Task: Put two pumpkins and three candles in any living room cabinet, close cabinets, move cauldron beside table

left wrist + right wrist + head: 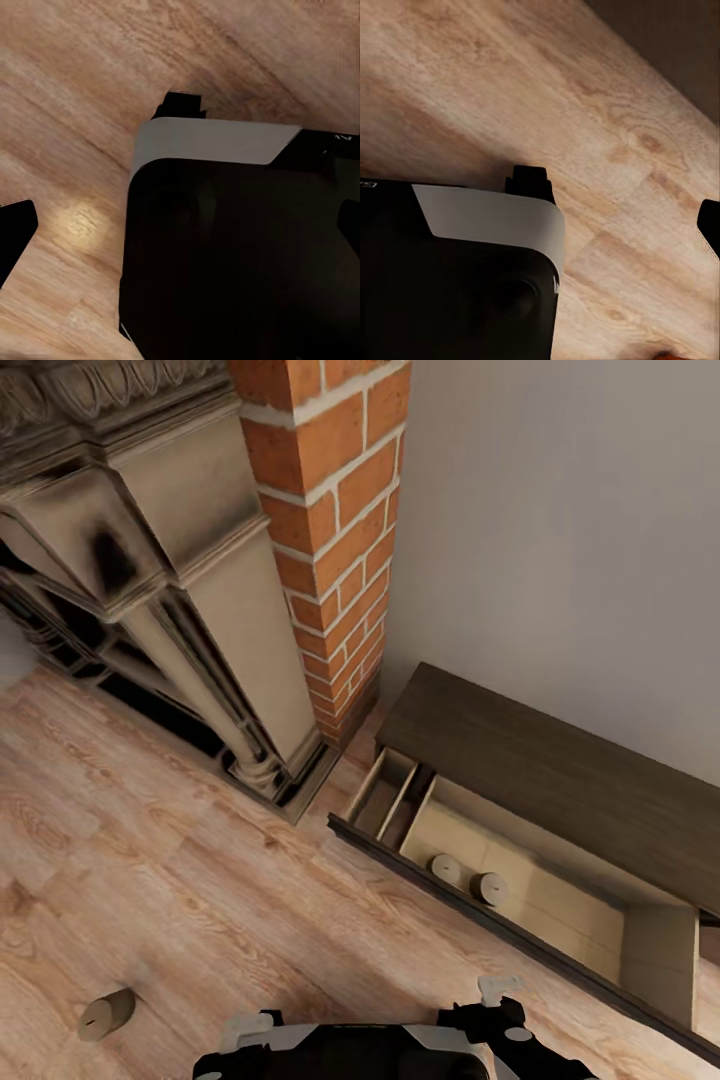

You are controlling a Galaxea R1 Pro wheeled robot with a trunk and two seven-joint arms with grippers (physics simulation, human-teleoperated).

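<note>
The long dark-brown cabinet stands against the wall with its big drawer pulled out over the floor. Two tan candles lie in the drawer near its front left. A third candle stands upright on the wood floor, left of my body. My left gripper and right gripper hang low over my black base, fingers spread wide with nothing between them. A sliver of orange at the right wrist view's edge is too small to identify. The cauldron and table are out of view.
An ornate carved fireplace and a brick column fill the left and centre. A smaller open compartment sits at the drawer's left end. Bare wood floor lies between me, the fireplace and the drawer front.
</note>
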